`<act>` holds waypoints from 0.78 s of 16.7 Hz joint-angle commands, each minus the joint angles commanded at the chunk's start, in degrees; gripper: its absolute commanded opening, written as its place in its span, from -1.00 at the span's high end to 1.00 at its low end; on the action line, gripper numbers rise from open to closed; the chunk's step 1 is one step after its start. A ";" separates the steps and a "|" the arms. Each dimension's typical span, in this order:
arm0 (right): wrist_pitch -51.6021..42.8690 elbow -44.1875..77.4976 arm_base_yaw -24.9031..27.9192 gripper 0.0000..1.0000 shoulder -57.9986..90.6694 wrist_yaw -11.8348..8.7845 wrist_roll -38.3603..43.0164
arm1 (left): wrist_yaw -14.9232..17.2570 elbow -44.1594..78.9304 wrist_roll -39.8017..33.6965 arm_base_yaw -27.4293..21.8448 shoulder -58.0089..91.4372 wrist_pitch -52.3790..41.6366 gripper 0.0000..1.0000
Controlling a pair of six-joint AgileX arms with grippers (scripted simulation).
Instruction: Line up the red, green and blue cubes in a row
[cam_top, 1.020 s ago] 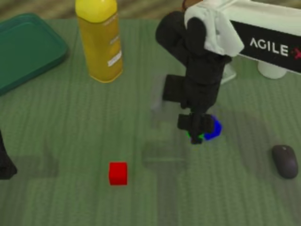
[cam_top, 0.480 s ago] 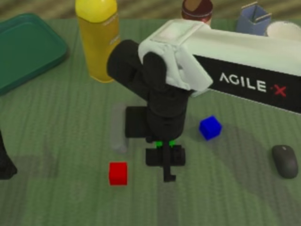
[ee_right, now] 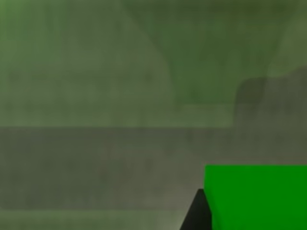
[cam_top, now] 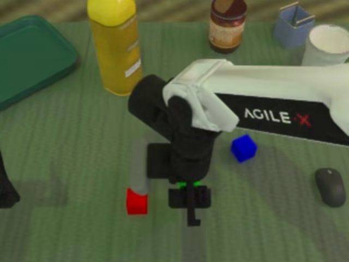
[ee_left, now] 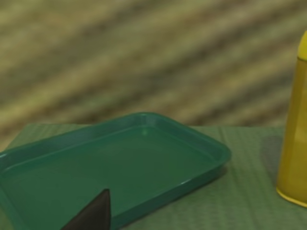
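The green cube shows only as a thin sliver under my right gripper, which is shut on it just to the right of the red cube near the table's front. In the right wrist view the green cube fills one corner, with one dark finger against its side and bare mat behind. The blue cube sits alone further back and to the right. My left gripper is parked at the table's left edge; one finger shows over the tray, well off to the side.
A green tray lies at the back left and a tall yellow bottle stands beside it. Along the back right stand a brown jar, a blue-grey box and a white cup. A black mouse lies at the right.
My right arm has carried the green cube away from the blue cube, forward and left, to a spot right of the red cube. The left arm has not moved.
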 joint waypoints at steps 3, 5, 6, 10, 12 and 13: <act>2.74 -2.41 0.17 1.00 0.93 0.06 -0.09 | 0.00 0.00 0.00 0.00 0.00 0.00 -1.00; 2.74 -2.41 0.17 1.00 0.93 0.06 -0.09 | 0.00 0.00 0.00 0.00 0.00 0.00 -1.00; 2.74 -2.41 0.17 1.00 0.93 0.06 -0.09 | 0.00 0.00 0.00 0.00 0.00 0.00 -1.00; 2.74 -2.41 0.17 0.40 0.93 0.06 -0.09 | 0.00 0.00 0.00 0.00 0.00 0.00 -1.00; 2.74 -2.41 0.17 0.10 0.93 0.06 -0.09 | 0.00 0.00 0.00 0.00 0.00 0.00 -1.00; 2.74 -2.41 0.17 -0.06 0.93 0.06 -0.09 | 0.00 0.00 0.00 0.00 0.00 0.00 -1.00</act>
